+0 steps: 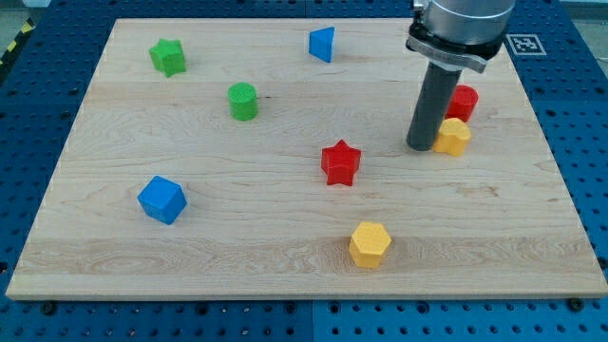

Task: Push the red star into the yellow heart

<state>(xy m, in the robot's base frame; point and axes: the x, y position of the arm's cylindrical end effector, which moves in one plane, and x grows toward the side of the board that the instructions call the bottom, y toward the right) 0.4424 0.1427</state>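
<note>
The red star (341,162) lies right of the board's centre. The yellow heart (454,137) lies at the view's right, partly behind my rod. My tip (421,147) rests on the board just left of the yellow heart, touching or nearly touching it, and to the right of the red star with a clear gap between them. A red block (465,102), shape unclear, sits just above the yellow heart.
A yellow hexagon (370,244) lies below the red star. A blue cube (161,199) is at the lower left. A green cylinder (243,101) and a green star (168,57) are at the upper left. A blue triangular block (323,44) is at the top.
</note>
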